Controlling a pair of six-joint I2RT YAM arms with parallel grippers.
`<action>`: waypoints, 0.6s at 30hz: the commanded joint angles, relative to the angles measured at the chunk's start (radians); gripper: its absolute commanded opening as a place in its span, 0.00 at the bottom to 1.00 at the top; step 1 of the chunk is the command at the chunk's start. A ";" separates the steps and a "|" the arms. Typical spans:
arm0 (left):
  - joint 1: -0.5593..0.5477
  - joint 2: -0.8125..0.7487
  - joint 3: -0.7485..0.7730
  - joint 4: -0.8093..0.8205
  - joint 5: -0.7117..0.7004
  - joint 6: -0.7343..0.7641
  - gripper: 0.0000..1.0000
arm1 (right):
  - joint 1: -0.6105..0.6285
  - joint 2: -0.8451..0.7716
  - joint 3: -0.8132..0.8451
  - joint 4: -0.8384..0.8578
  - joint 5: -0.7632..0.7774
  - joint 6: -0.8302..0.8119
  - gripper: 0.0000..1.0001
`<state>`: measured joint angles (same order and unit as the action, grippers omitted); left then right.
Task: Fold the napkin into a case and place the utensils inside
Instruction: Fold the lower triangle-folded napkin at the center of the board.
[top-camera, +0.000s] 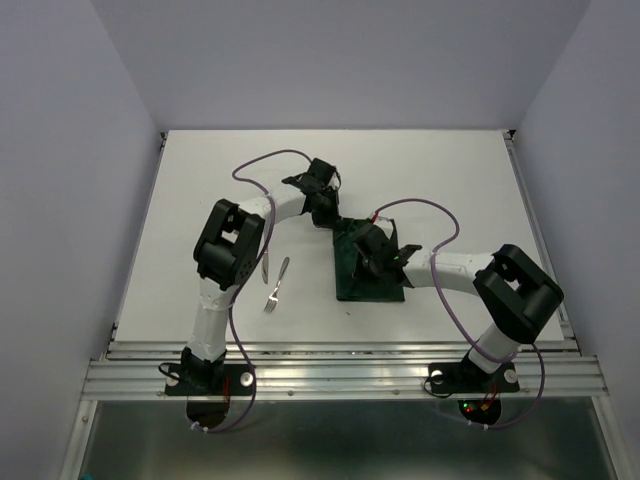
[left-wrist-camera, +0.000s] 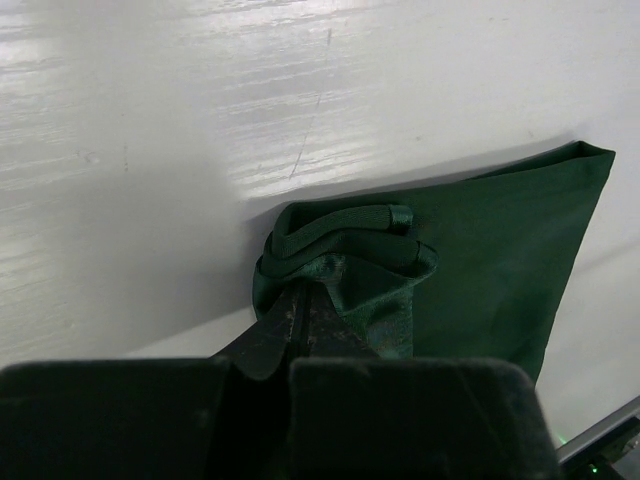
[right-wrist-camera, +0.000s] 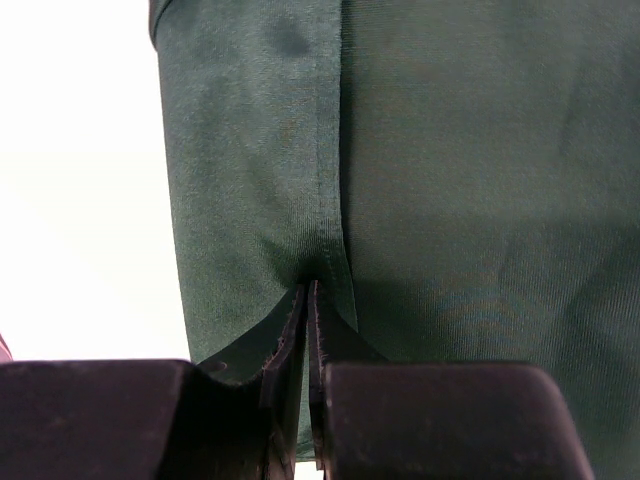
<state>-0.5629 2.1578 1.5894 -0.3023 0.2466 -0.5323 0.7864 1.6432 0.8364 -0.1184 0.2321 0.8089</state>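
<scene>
Left end effector (left-wrist-camera: 305, 300) clenched on napkin's (top-camera: 372, 283) bunched far corner; right end effector (right-wrist-camera: 308, 295) clenched on a hem fold. Napkin lay mid-surface (top-camera: 200, 190), long axis near-far; fork (top-camera: 277, 285), knife (top-camera: 266, 263) lay left of it, nearer left arm (top-camera: 228, 248).

Folded dark green napkin (top-camera: 366, 288) lies right of fork (top-camera: 273, 293), knife (top-camera: 266, 266).

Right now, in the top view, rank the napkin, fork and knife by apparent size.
1. napkin, clearly largest.
2. fork and knife: unranked, since the left arm hides part of the knife.
</scene>
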 joint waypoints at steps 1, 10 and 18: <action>-0.008 0.014 0.041 0.025 0.036 0.003 0.00 | 0.001 0.020 -0.028 -0.059 -0.007 0.003 0.09; -0.008 0.016 0.049 0.046 0.053 -0.032 0.00 | 0.001 0.021 -0.043 -0.059 -0.013 0.010 0.09; -0.008 -0.013 -0.009 0.140 0.091 -0.101 0.00 | 0.001 0.007 -0.074 -0.058 -0.011 0.018 0.09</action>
<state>-0.5640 2.1777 1.6020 -0.2329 0.3069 -0.5964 0.7864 1.6363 0.8173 -0.0948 0.2310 0.8223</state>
